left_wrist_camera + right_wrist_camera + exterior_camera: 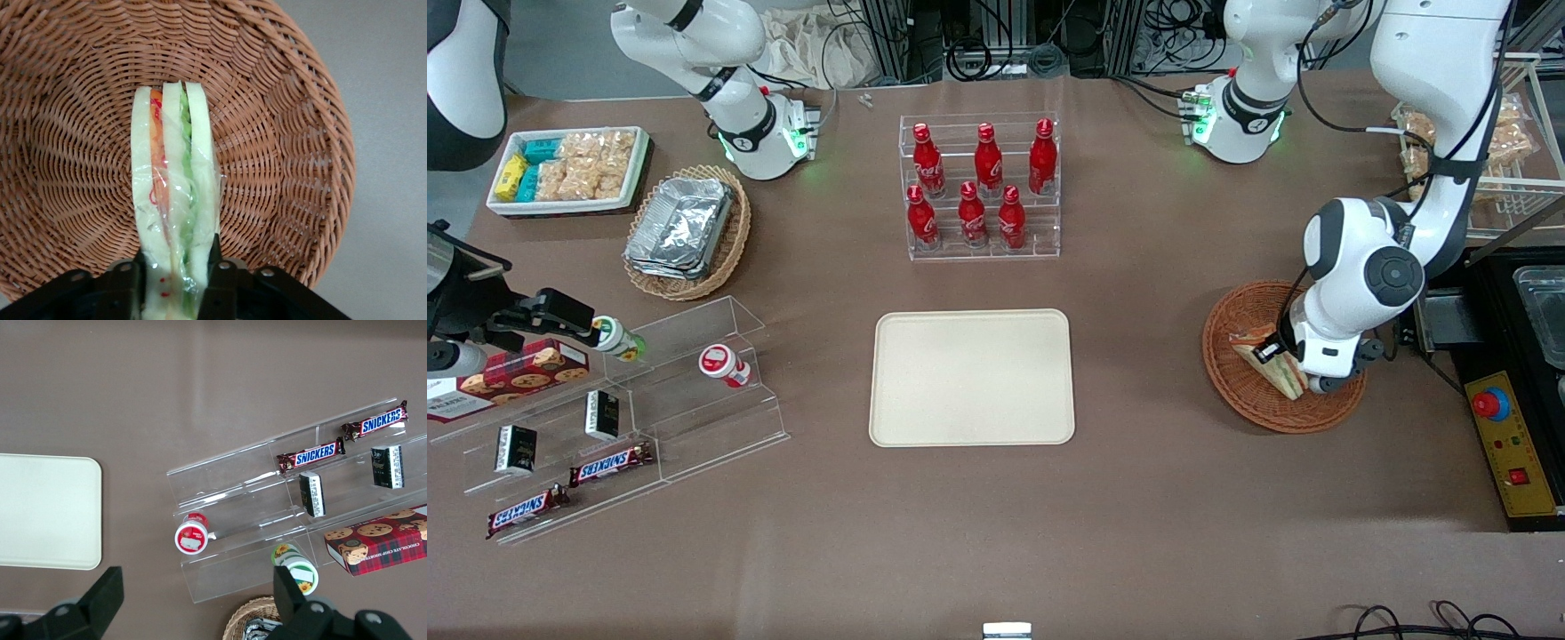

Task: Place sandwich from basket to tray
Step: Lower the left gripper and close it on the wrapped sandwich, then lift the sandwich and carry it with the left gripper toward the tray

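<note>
At the right of the front view, our left arm's gripper [1303,384] sits low inside the round reddish-brown wicker basket [1249,404], and the plastic-wrapped wedge sandwich [1272,360] lies there against it. The wrist view shows the sandwich [175,193] standing on edge, pale bread with orange and green filling, and the two black fingers [215,263] pressed against its outer slices, so we read the gripper as clamped on the sandwich. Whether the sandwich rests on the weave or is just clear of it, we cannot tell. The cream tray [971,377] lies bare at the centre of the front view, well apart from the basket. To do this step well, we should keep the squeeze gentle on the soft bread, lift straight up until clear of the basket rim, then carry it level toward the tray.
</note>
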You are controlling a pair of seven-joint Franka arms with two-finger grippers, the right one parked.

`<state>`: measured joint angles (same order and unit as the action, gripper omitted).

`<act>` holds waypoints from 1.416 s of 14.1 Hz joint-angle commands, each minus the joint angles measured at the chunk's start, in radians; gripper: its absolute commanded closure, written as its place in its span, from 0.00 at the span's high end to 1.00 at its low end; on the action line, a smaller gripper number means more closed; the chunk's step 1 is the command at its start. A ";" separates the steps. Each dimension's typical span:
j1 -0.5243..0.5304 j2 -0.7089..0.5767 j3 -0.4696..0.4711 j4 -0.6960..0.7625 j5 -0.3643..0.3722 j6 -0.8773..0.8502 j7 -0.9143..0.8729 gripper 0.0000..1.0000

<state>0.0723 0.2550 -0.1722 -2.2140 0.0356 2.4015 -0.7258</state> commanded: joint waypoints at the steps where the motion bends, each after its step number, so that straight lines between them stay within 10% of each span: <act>1: -0.008 -0.062 0.000 0.029 0.010 -0.098 -0.034 0.00; 8: -0.035 -0.072 -0.018 0.497 0.004 -0.674 -0.003 0.00; 20: -0.046 0.062 -0.386 0.568 0.007 -0.509 0.235 0.00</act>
<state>0.0201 0.2368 -0.4963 -1.6824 0.0352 1.8561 -0.5061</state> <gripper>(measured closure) 0.855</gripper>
